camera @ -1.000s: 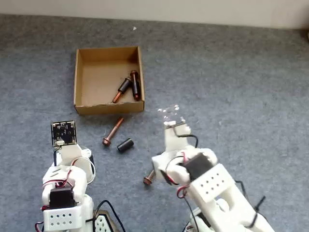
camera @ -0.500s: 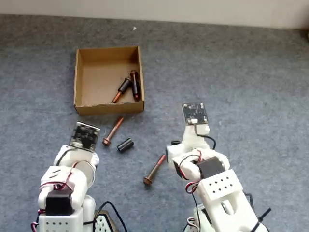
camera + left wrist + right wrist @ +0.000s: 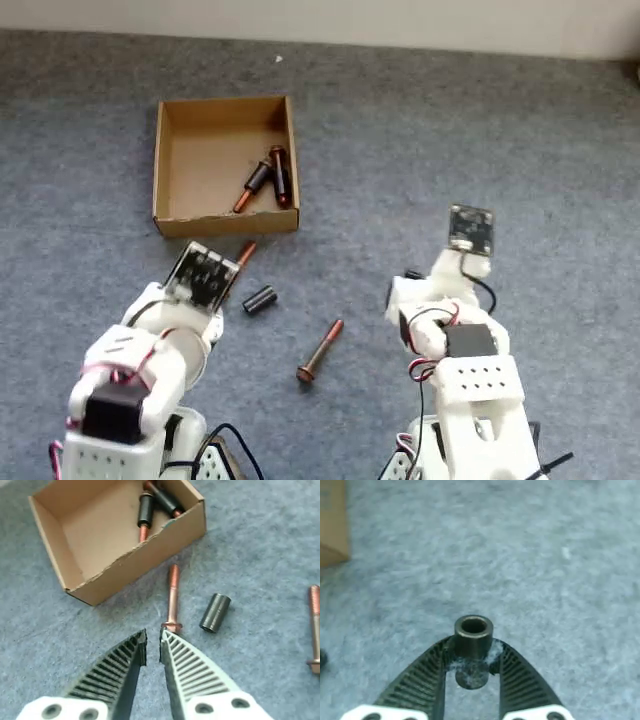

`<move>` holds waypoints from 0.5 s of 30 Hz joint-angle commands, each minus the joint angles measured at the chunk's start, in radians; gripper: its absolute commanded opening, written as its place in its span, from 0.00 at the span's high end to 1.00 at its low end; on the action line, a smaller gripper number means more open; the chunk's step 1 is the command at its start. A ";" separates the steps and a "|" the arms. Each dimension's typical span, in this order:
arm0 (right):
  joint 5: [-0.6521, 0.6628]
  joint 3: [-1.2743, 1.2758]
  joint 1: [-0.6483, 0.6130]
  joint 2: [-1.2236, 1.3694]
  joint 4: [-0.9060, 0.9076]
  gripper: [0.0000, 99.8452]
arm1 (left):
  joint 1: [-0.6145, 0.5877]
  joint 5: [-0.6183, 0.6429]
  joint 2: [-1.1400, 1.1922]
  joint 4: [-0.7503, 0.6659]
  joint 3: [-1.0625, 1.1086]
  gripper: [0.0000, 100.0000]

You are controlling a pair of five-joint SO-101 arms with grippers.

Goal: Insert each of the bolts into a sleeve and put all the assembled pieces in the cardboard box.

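Note:
The cardboard box (image 3: 160, 165) stands at the back left with two sleeved bolts (image 3: 270, 178) inside, also seen as the sleeved bolts (image 3: 155, 502) in the box (image 3: 120, 545). A bare copper bolt (image 3: 173, 595) lies just in front of the box, its head right at the tips of my left gripper (image 3: 153, 641), which is part open with nothing in it. A loose black sleeve (image 3: 215, 612) lies beside that bolt, the same sleeve (image 3: 259, 299) in the high view. A second bolt (image 3: 320, 350) lies mid-table. My right gripper (image 3: 472, 652) is shut on another black sleeve (image 3: 473, 632), held above the carpet.
Grey carpet covers the whole table. The left arm (image 3: 150, 350) partly covers the bolt near the box. The right arm (image 3: 450, 320) stands right of the middle bolt, with open carpet to its right and behind it.
The right arm swung to the right, uncovering the middle bolt. The left arm moved forward and right, toward the bolt in front of the box.

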 commanded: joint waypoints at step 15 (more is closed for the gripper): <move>-0.023 0.031 0.036 -0.019 -0.073 1.00 | 0.054 -0.009 0.974 -0.221 -0.397 0.83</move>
